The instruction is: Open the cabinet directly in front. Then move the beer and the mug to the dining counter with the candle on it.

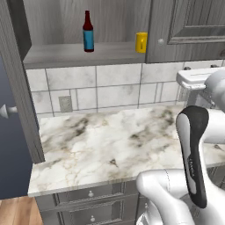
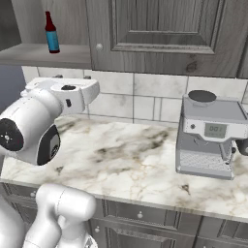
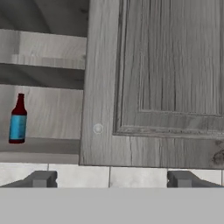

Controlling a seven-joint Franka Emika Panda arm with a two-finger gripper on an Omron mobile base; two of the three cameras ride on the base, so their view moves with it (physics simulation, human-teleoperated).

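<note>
The cabinet looms over everything, dark grey wood grain with raised panels. Its left door is swung wide and seen edge-on at the left of the left base view, while the right door is shut, its small round silver knob low at the inner edge. I'd call the opening step half done. Either that right door comes next, or the arm goes straight in for the bottle.

Below runs the marble worktop, white with grey-brown veins and glossy, backed by pale square tiles. A boxy metal coffee machine sits on it to the right.

The gripper faces the shut door with its jaws spread wide and nothing between them. For the next move, it needs to swing left and square up on a target.

On the open shelf stands the beer, brown-red glass with a blue label and narrow neck. Well to its right, the yellow mug sits partly behind the door's edge, smooth and cylindrical.
</note>
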